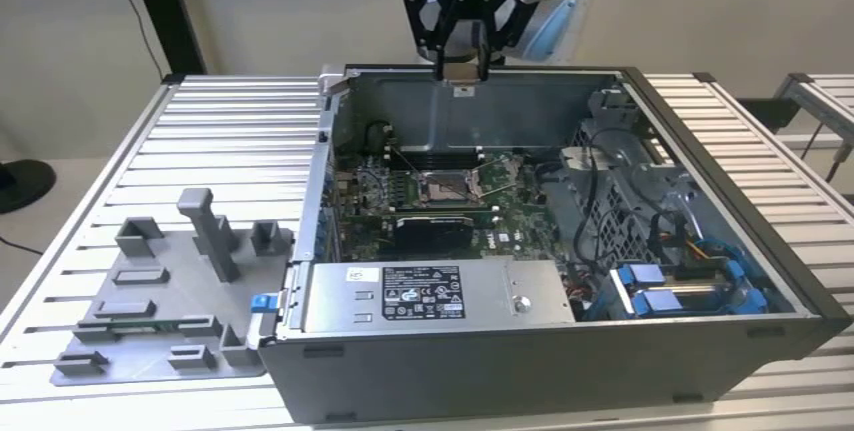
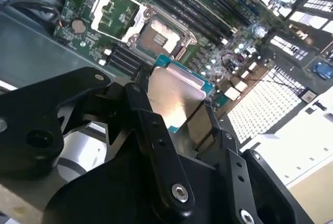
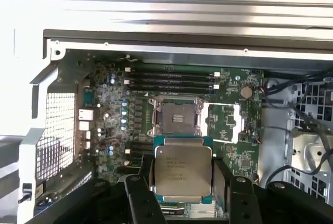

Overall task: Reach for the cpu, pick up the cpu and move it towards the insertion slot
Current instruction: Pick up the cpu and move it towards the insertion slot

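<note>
The tool (image 1: 463, 79) is hanging above the back edge of the open PC case (image 1: 747, 251), and it's got the cpu (image 3: 182, 170) pinched by its edges between two black fingers (image 3: 139, 195). In both wrist views the chip is a thin flat square with a dull silvery metal lid and a teal-green rim peeking out around it; in the exterior view it's just a tiny pale sliver (image 1: 463, 90) under the fingertips. It's up in the air, clear of the board.

Down inside, the slot (image 1: 442, 187) sits roughly mid-board: a shiny steel frame around a dark square centre, with its load plate flipped open beside it in the first wrist view (image 3: 177, 117). The board (image 3: 109, 114) itself is the usual green, speckled with little components, and long black RAM slots (image 3: 171, 79) run along one side of the socket. In the first wrist view the chip hangs just short of the slot, not over it.

The case is grey sheet metal with a perforated mesh wall (image 3: 57, 125). It sits on a ribbed aluminium worktop (image 1: 227, 141), with a grey plastic fixture tray (image 1: 160, 311) of chunky blocks and posts on the exterior view's left.
</note>
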You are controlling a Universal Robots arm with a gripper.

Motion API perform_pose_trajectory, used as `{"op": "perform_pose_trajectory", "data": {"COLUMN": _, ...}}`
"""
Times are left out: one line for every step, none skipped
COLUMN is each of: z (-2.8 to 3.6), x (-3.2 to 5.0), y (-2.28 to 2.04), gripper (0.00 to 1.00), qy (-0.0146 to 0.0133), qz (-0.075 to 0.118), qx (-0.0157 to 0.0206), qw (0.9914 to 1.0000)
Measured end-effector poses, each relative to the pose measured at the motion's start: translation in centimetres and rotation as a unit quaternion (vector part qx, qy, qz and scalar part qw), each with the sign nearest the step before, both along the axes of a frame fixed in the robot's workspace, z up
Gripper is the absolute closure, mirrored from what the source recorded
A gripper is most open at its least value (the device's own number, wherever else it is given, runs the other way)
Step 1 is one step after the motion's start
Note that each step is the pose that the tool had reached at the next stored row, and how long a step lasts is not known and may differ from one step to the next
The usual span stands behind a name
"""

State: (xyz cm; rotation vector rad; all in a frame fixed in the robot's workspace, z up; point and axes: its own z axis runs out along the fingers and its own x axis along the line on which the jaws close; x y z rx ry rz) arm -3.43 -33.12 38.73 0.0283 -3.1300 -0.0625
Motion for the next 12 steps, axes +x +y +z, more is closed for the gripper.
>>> {"op": "perform_pose_trajectory", "data": {"z": -0.03, "x": 0.00, "y": 0.04, "gripper": 1.00, "qy": 0.0000, "qz": 0.000, "qx": 0.0000, "qw": 1.00000}}
{"op": "perform_pose_trajectory", "data": {"z": -0.04, "x": 0.00, "y": 0.04, "gripper": 1.00, "qy": 0.0000, "qz": 0.000, "qx": 0.0000, "qw": 1.00000}}
{"op": "perform_pose_trajectory", "data": {"z": -0.05, "x": 0.00, "y": 0.04, "gripper": 1.00, "qy": 0.0000, "qz": -0.001, "qx": 0.0000, "qw": 1.00000}}
{"op": "perform_pose_trajectory", "data": {"z": -0.05, "x": 0.00, "y": 0.04, "gripper": 1.00, "qy": 0.0000, "qz": -0.003, "qx": 0.0000, "qw": 0.99999}}
{"op": "perform_pose_trajectory", "data": {"z": -0.05, "x": 0.00, "y": 0.04, "gripper": 1.00, "qy": 0.0000, "qz": -0.005, "qx": 0.0000, "qw": 0.99999}}
{"op": "perform_pose_trajectory", "data": {"z": -0.06, "x": 0.00, "y": 0.05, "gripper": 1.00, "qy": 0.0002, "qz": -0.006, "qx": 0.0001, "qw": 0.99998}}
{"op": "perform_pose_trajectory", "data": {"z": -0.06, "x": 0.00, "y": 0.05, "gripper": 1.00, "qy": 0.0002, "qz": -0.006, "qx": 0.0001, "qw": 0.99998}}
{"op": "perform_pose_trajectory", "data": {"z": -0.06, "x": 0.00, "y": 0.05, "gripper": 1.00, "qy": 0.0002, "qz": -0.006, "qx": 0.0001, "qw": 0.99998}}
{"op": "perform_pose_trajectory", "data": {"z": -0.06, "x": 0.00, "y": 0.05, "gripper": 1.00, "qy": 0.0002, "qz": -0.006, "qx": 0.0001, "qw": 0.99998}}
{"op": "perform_pose_trajectory", "data": {"z": -0.06, "x": 0.00, "y": 0.04, "gripper": 1.00, "qy": 0.0002, "qz": -0.006, "qx": 0.0001, "qw": 0.99998}}
{"op": "perform_pose_trajectory", "data": {"z": -0.06, "x": 0.00, "y": 0.05, "gripper": 1.00, "qy": 0.0002, "qz": -0.006, "qx": 0.0001, "qw": 0.99998}}
{"op": "perform_pose_trajectory", "data": {"z": -0.06, "x": 0.00, "y": 0.04, "gripper": 1.00, "qy": 0.0002, "qz": -0.006, "qx": 0.0001, "qw": 0.99998}}
